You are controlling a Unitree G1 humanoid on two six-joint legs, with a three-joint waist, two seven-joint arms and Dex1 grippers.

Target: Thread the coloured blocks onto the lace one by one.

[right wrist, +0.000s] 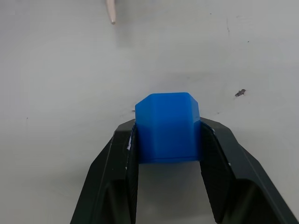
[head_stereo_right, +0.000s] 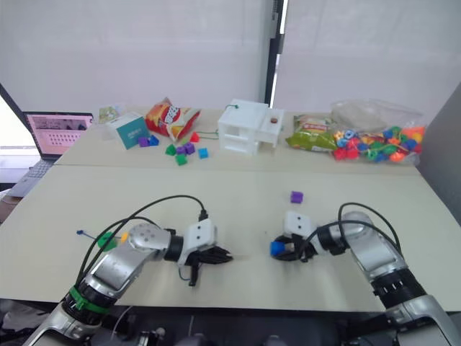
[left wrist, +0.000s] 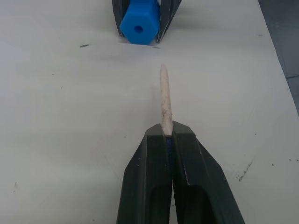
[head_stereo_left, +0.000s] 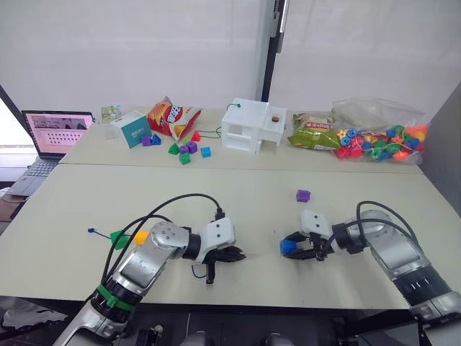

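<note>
My right gripper is shut on a blue hexagon block, low over the table, with the block's hole facing my left gripper. The left gripper is shut on the lace just behind its pale stiff tip, which points at the blue block across a short gap. From the right wrist the blue block sits between the fingers. A purple block lies loose behind the right gripper. A green block and a yellow block sit on the lace by my left arm.
On the far table stand a white box, a chip bag, a teal box, a cluster of small blocks, a green snack bag and a clear bag of beads. A laptop sits far left.
</note>
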